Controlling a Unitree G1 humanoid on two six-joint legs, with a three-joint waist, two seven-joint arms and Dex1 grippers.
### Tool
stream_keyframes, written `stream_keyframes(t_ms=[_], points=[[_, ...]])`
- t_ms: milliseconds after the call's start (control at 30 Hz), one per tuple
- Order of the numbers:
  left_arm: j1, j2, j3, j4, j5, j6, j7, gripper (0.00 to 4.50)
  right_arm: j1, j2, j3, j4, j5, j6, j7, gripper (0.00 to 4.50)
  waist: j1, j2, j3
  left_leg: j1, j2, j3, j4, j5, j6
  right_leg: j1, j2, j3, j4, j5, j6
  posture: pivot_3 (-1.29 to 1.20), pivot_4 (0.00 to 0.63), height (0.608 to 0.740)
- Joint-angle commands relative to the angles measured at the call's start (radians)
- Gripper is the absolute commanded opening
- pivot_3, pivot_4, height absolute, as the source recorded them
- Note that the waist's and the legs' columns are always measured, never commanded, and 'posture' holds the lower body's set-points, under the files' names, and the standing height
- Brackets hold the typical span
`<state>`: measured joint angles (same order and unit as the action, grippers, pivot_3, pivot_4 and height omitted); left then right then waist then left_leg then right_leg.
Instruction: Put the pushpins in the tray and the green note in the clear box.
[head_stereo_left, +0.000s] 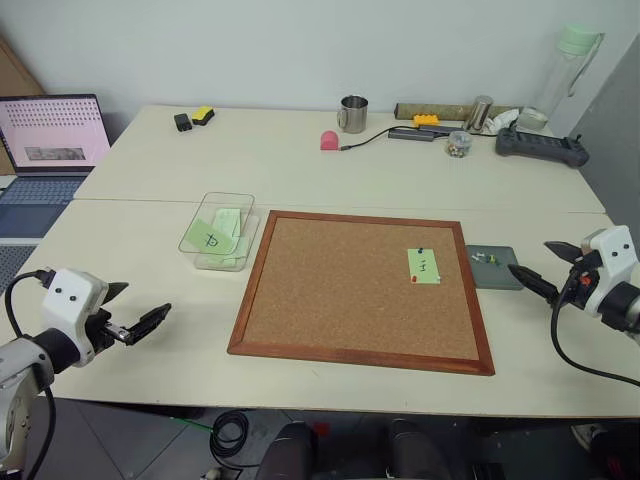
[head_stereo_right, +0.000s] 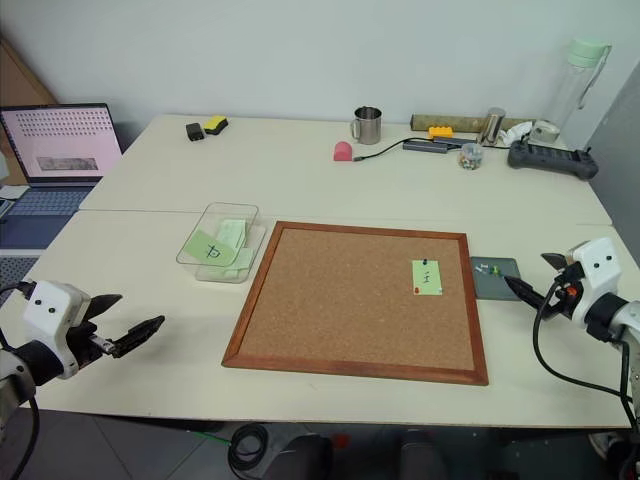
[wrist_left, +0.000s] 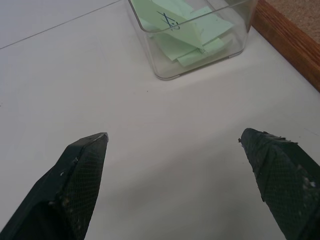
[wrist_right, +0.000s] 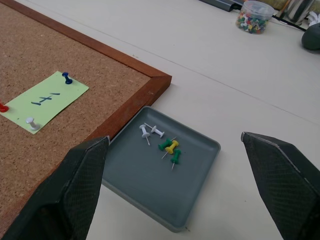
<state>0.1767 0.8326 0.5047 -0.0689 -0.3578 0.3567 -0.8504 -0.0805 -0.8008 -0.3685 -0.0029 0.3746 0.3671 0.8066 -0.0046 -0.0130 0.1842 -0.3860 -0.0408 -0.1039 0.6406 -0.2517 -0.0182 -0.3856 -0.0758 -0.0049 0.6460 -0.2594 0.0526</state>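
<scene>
1. Clearly the pale green paper note (wrist_right: 44, 100) marked "1" is pinned flat on the wood-framed cork board (head_stereo_left: 330, 290), near its right edge — a dark blue pushpin (wrist_right: 66, 78) at one corner, a red pushpin (wrist_right: 2, 107) and a white pushpin (wrist_right: 32, 123) at the other end.
2. Handling, as I judge it: the pins are tiny, hard and light, their smooth plastic heads easy to let slip; take each by the head and pull straight out of the cork. The note is thin, limp and likely to tear if tugged while pinned — lift it by a free edge once loose.
3. The small dark grey square tray (wrist_right: 200, 200) sits just beside the board's right frame, already holding several pins. The shallow clear plastic box (head_stereo_left: 195, 232) stands just off the board's left edge with other green slips inside.
4. The right gripper (head_stereo_left: 530, 266) hovers level beside the tray, fingers spread wide, empty.
5. The left gripper (head_stereo_left: 140, 312) hangs near the front table edge, short of the box, jaws wide, empty.
</scene>
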Motion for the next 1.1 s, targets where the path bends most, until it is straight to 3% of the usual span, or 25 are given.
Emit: stream_keyframes(t_ms=[33, 233, 400, 667, 767, 1100], points=[[-0.018, 0.034, 0.005, -0.037, -0.017, 0.007, -0.029, 4.5, 0.017, -0.035, -0.031, -0.023, -0.004, -0.034, 0.024, 4.45, 0.001, 0.0, 0.0, 0.0, 0.0, 0.0, 0.0, 0.0, 0.0, 0.0, 0.0, 0.0, 0.0, 0.0, 0.0, 0.0, 0.15, 0.74], [-0.023, 0.075, 0.026, -0.12, -0.049, 0.04, -0.082, 4.5, 0.02, -0.058, -0.017, -0.016, 0.006, -0.045, 0.073, 4.45, 0.001, 0.0, 0.0, 0.0, 0.001, 0.0, 0.0, 0.0, 0.0, 0.0, 0.0, 0.0, 0.0, 0.0, 0.0, 0.0, 0.15, 0.74], [-0.153, 0.106, -0.081, -0.219, -0.109, 0.089, -0.126, 4.5, 0.014, -0.08, -0.002, -0.077, 0.039, -0.003, 0.126, 4.45, 0.003, 0.0, 0.0, 0.0, 0.001, 0.0, 0.001, 0.0, 0.0, 0.0, 0.001, 0.0, 0.001, 0.0, 0.0, 0.0, 0.15, 0.74], [-0.393, 0.005, -0.378, -0.249, -0.104, 0.116, -0.134, 2.63, 0.016, -0.101, 0.031, -0.26, 0.097, 0.1, 0.162, 4.5, 0.001, 0.0, 0.0, 0.0, 0.0, 0.0, 0.001, 0.0, 0.0, 0.0, 0.001, 0.0, 0.001, 0.001, 0.001, 0.0, 0.15, 0.74], [-0.455, -0.056, -0.482, -0.214, -0.068, 0.086, -0.142, 2.17, -0.007, -0.097, 0.069, -0.301, 0.11, 0.128, 0.158, 4.5, 0.003, 0.0, 0.001, 0.0, 0.0, 0.0, 0.002, 0.0, 0.0, 0.001, 0.002, 0.0, 0.001, 0.001, 0.001, 0.0, 0.15, 0.74], [-0.583, -0.252, -0.691, 0.041, 0.081, -0.112, -0.158, 0.2, -0.212, -0.016, 0.26, -0.215, 0.043, 0.191, 0.076, 4.5, 0.002, -0.001, 0.001, -0.001, 0.0, 0.001, 0.004, 0.0, 0.0, 0.0, 0.003, 0.002, 0.001, 0.002, 0.002, 0.0, 0.15, 0.74]])
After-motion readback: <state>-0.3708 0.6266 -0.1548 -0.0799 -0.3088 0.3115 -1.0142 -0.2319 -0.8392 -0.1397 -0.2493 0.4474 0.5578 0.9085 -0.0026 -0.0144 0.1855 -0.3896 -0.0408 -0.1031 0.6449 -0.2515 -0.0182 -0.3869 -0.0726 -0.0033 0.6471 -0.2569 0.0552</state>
